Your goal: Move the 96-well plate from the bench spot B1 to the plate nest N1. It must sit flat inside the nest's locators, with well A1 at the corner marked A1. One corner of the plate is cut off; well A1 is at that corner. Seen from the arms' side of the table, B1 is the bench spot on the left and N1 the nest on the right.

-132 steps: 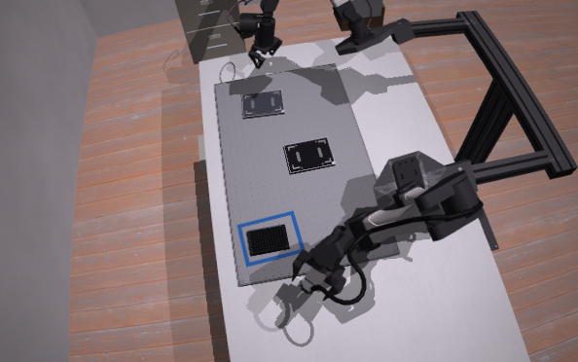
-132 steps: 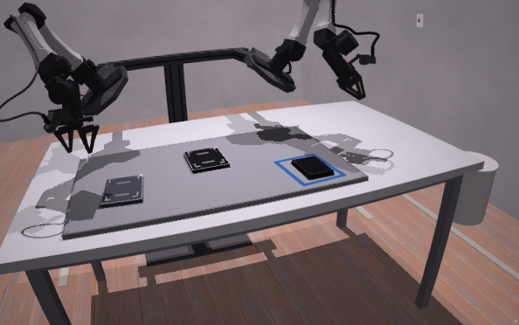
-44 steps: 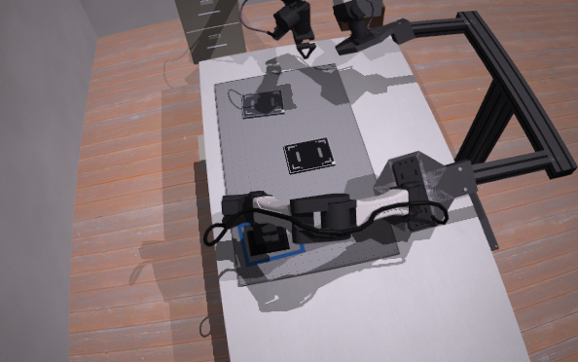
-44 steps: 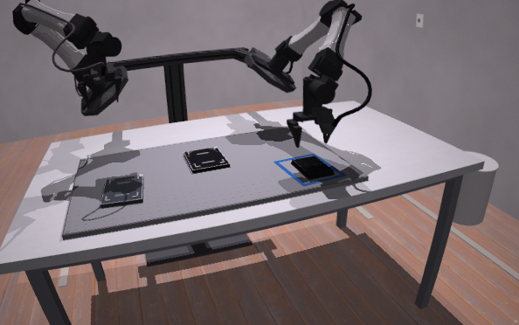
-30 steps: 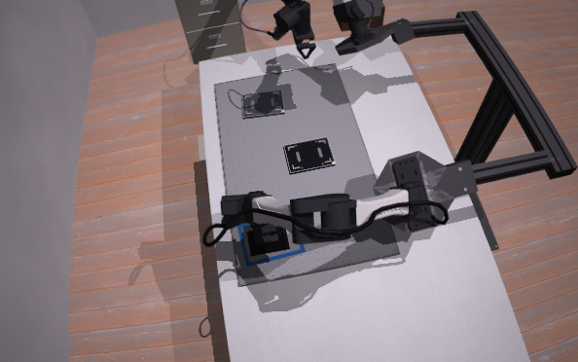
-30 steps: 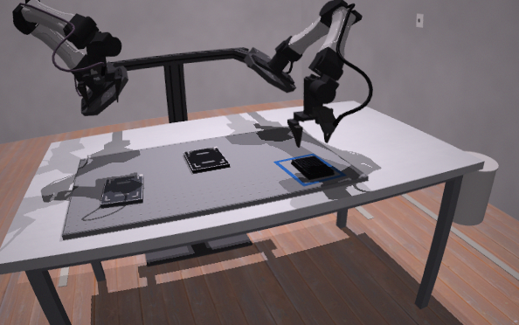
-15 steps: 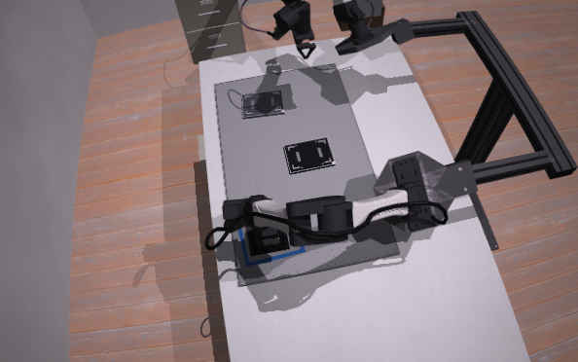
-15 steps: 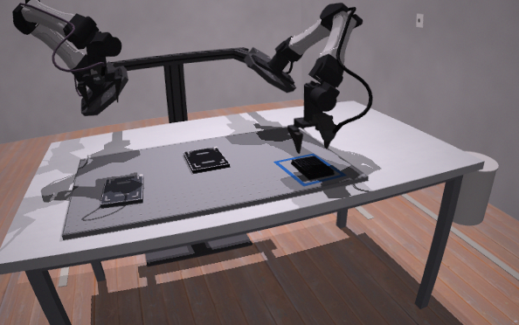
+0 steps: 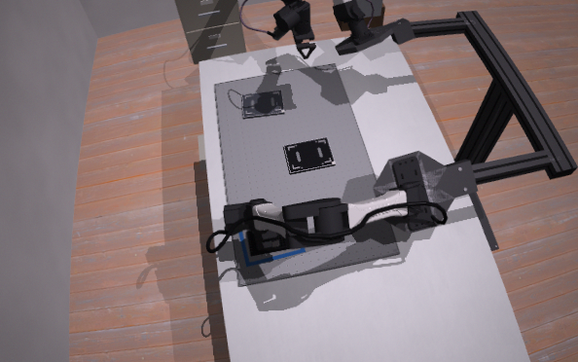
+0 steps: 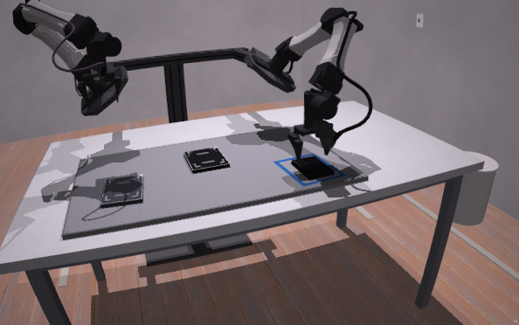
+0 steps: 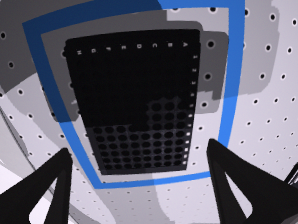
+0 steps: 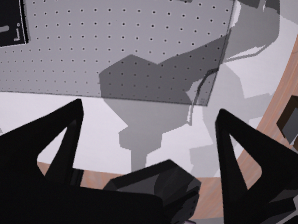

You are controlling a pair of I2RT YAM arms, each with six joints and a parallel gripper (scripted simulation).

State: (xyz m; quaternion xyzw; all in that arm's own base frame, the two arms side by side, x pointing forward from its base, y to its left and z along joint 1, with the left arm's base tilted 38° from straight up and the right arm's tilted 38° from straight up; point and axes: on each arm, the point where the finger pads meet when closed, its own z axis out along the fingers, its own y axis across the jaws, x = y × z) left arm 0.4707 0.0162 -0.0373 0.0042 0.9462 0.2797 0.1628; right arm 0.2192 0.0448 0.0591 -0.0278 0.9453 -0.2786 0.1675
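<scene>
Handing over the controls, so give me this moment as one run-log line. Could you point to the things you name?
96-well plate (image 10: 313, 168) (image 11: 137, 100): inside blue outline (image 10: 324, 181) (image 11: 236, 75) | left gripper (image 10: 313, 155) (image 11: 140, 150): open above plate | right gripper (image 12: 150, 107): open, empty

The left gripper has apparently come down over the plate.
</scene>
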